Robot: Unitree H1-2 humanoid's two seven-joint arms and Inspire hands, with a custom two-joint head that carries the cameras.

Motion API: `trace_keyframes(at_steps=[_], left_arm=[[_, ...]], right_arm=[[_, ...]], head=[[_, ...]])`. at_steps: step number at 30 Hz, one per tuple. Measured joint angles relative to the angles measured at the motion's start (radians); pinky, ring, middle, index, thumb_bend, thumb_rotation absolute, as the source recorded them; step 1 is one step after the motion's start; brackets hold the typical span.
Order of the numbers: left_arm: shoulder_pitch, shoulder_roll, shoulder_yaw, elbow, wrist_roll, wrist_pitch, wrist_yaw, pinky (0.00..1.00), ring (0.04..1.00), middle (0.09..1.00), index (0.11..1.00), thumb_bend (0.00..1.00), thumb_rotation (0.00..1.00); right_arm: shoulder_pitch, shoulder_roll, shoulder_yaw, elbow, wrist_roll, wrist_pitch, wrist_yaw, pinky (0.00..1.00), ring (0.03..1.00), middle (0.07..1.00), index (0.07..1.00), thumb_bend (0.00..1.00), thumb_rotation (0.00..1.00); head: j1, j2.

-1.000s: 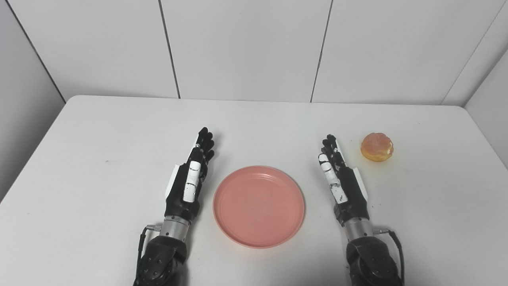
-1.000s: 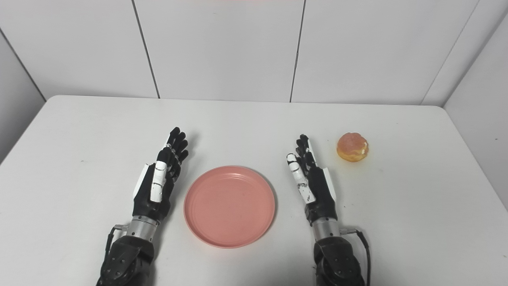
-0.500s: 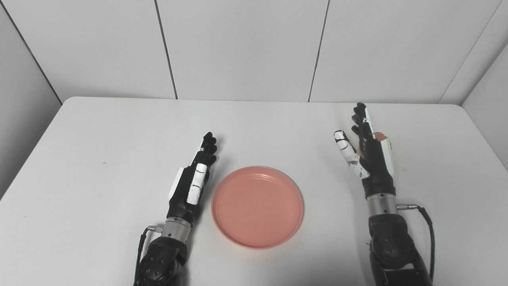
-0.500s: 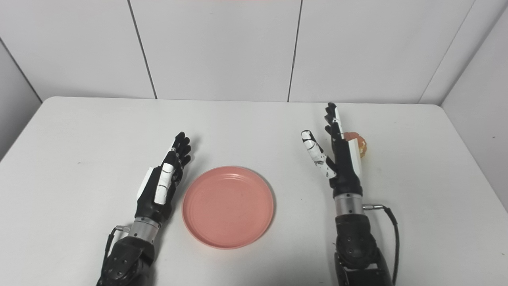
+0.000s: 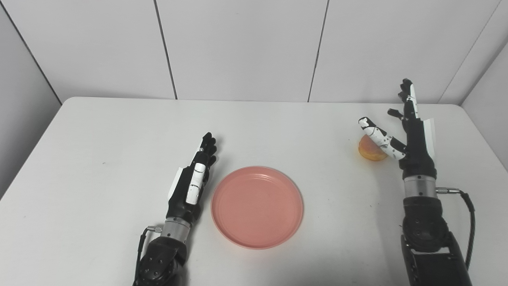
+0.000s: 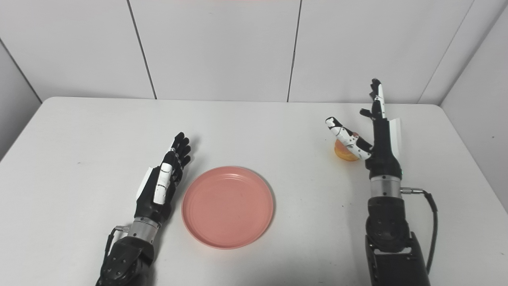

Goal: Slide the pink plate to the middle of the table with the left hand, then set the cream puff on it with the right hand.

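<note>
The pink plate (image 5: 257, 206) lies empty on the white table (image 5: 99, 139), near the front middle. My left hand (image 5: 193, 178) rests open and flat just left of the plate, edge-on, holding nothing. The cream puff (image 5: 370, 151) sits on the table at the right, partly hidden behind my right hand's thumb. My right hand (image 5: 408, 135) is raised above the table just right of the puff, fingers pointing up and thumb spread out over it. It is open and holds nothing. The puff also shows in the right eye view (image 6: 344, 152).
White wall panels (image 5: 238, 47) stand behind the table's far edge. The table's right edge lies close to my right arm (image 5: 424, 222), whose black cable loops out toward that edge.
My right hand has lifted and moved right and away from me, from left of the puff to just right of it, thumb spread wide. The left hand and plate have not moved.
</note>
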Motion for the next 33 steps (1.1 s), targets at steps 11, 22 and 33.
trace_keyframes(at_steps=[11, 22, 33], left_arm=[[0.002, 0.005, -0.001, -0.002, -0.009, 0.004, -0.011, 1.00, 1.000, 1.000, 1.000, 0.66, 1.00], [0.013, 0.009, -0.007, -0.021, -0.008, 0.038, -0.013, 1.00, 1.000, 1.000, 1.000, 0.65, 1.00], [0.017, 0.010, -0.005, -0.025, -0.009, 0.040, -0.020, 1.00, 1.000, 1.000, 1.000, 0.66, 1.00]], right_arm=[[-0.016, -0.055, -0.002, 0.051, -0.063, 0.117, -0.014, 0.81, 0.918, 0.989, 0.967, 0.67, 0.42], [-0.045, -0.094, 0.048, 0.137, -0.102, 0.167, 0.000, 0.69, 0.831, 0.959, 0.944, 0.71, 0.27], [-0.065, -0.101, 0.107, 0.224, -0.125, 0.170, 0.013, 0.81, 0.908, 0.954, 0.963, 0.71, 0.31]], head=[[-0.002, 0.003], [-0.006, 0.008], [-0.006, 0.009]])
